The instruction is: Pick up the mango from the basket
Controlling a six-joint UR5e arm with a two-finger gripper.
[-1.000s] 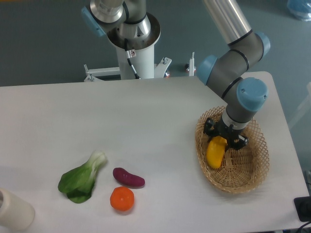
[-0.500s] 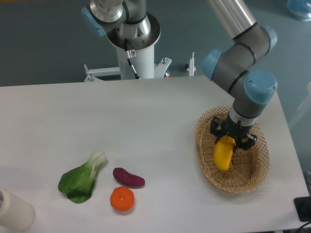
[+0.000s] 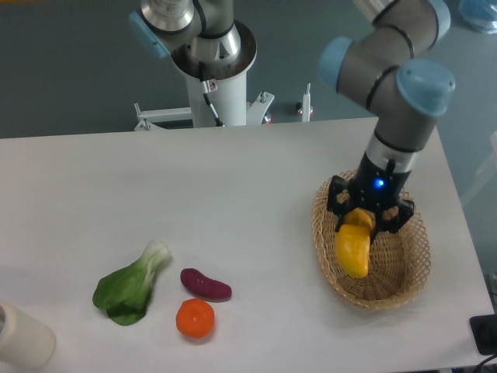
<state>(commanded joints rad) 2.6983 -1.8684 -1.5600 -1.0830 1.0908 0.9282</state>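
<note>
The yellow mango (image 3: 353,246) hangs tilted over the woven wicker basket (image 3: 404,278) at the table's right side. My gripper (image 3: 365,220) is shut on the mango's upper end, its black fingers on either side of the fruit. The mango's lower end appears lifted off the basket floor, though I cannot tell for sure whether it still touches. A blue light glows on the wrist above the fingers.
Near the front left lie a green bok choy (image 3: 130,286), a purple oblong vegetable (image 3: 205,284) and a round orange fruit (image 3: 194,318). A white cylinder (image 3: 22,336) stands at the front left corner. The table's right edge runs close beside the basket.
The arm has risen, carrying the mango up with it. The gripper stays shut on the fruit, which now hangs higher above the basket floor.
</note>
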